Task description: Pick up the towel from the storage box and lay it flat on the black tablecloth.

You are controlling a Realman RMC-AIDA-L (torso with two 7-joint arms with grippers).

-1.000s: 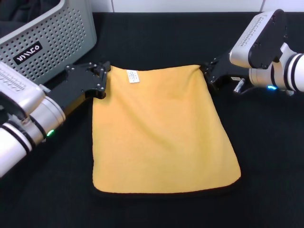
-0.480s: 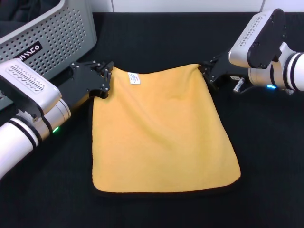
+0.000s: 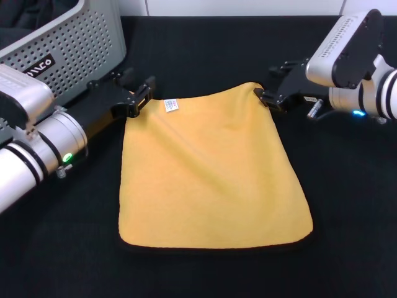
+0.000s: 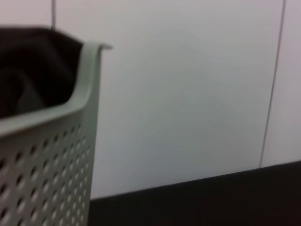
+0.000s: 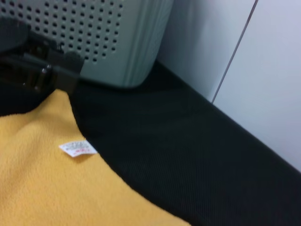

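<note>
- Basically done laying: the towel (image 3: 211,171) lies spread flat on the black tablecloth (image 3: 347,205), out of the storage box (image 3: 68,43), which stands at the far left corner, near but apart from it.
- Towel's white label (image 3: 170,105) sits face up near its far left corner; only a slight ripple shows along the far edge.
- Left gripper (image 3: 138,99) is at the towel's far left corner, jaws parted, nothing held; the corner lies just beside the fingertips, not pinched.
- Right gripper (image 3: 273,93) is at the far right corner, jaws spread, tip touching or just off the corner — can't tell which. It holds nothing.
- Right wrist view shows the left gripper (image 5: 37,70) beside the towel (image 5: 51,183) corner and the label (image 5: 77,149), box (image 5: 103,37) behind.
- Step in hand, I judge: release after the lay-down.
- Next move calls for both arms to back straight off, lifting clear without snagging or dragging the corners.
- Risk: a fingertip catching the trim and rumpling the far edge.
</note>
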